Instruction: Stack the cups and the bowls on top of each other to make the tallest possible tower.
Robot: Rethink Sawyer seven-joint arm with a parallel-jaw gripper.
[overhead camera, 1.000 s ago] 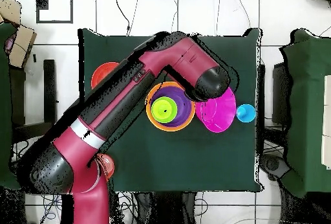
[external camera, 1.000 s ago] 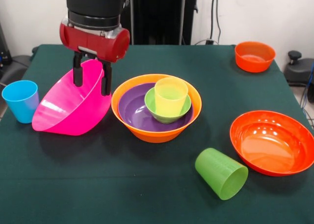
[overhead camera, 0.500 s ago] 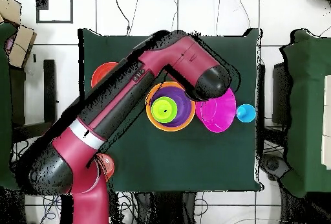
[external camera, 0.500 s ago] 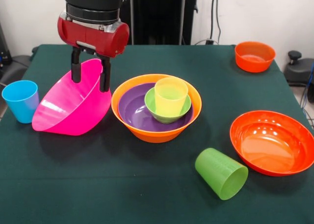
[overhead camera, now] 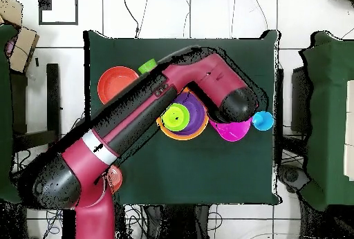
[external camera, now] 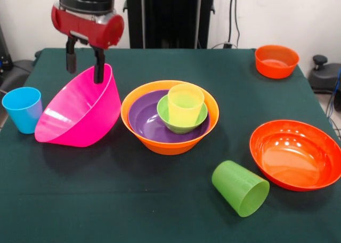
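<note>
The tower stands mid-table: a large orange bowl (external camera: pixel 169 142) holds a purple bowl (external camera: pixel 144 118), a small green bowl (external camera: pixel 178 124) and a yellow cup (external camera: pixel 185 103). From overhead it shows as the tower (overhead camera: pixel 181 117) beside my arm. Left of it a large pink bowl (external camera: pixel 80 112) rests tilted, mouth facing front-left. My gripper (external camera: pixel 84 75) hangs open just above the pink bowl's far rim, with nothing held; its right finger (external camera: pixel 98 67) ends at the rim. A blue cup (external camera: pixel 22 108) stands upright left of the pink bowl. A green cup (external camera: pixel 241 188) lies on its side at the front right.
A wide red-orange bowl (external camera: pixel 295 153) sits at the right edge of the dark green table (external camera: pixel 133 200). A small orange bowl (external camera: pixel 276 61) is at the far right corner. In the overhead view my arm covers the gripper and part of the pink bowl (overhead camera: pixel 234 130).
My gripper has shifted left, so its fingers no longer straddle the pink bowl's rim. The pink bowl stays tilted in the same place.
</note>
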